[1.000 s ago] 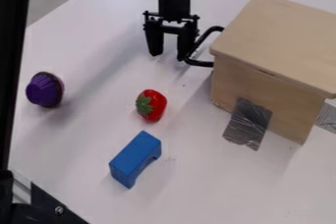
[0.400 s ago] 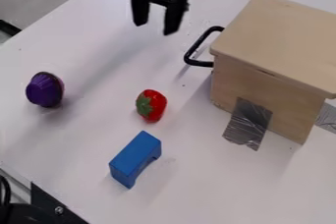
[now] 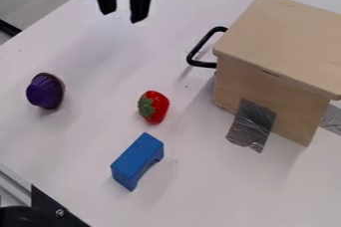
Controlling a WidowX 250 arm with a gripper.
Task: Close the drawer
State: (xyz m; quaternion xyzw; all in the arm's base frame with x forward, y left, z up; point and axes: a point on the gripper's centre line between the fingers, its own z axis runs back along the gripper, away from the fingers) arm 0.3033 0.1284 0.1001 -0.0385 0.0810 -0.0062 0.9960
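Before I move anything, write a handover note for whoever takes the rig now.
Tool: open, empty, raised over the table, clear of the handle.
Job's things: wooden box at the picture's right, handle jutting from its left side.
Done: drawer looks closed; past the lid's left edge I see just the handle. Whether it is fully flush, I can't tell.
Left: probably only a check that it is fully in.

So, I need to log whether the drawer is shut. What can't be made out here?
Camera view:
- Drawer front, behind the handle: turned away, hidden by the box, so any gap can't be judged.
- Inside of the box: hidden by its top.
- Box's right end: cut off by the right edge.
- Gripper, upper part: cut off by the top edge.
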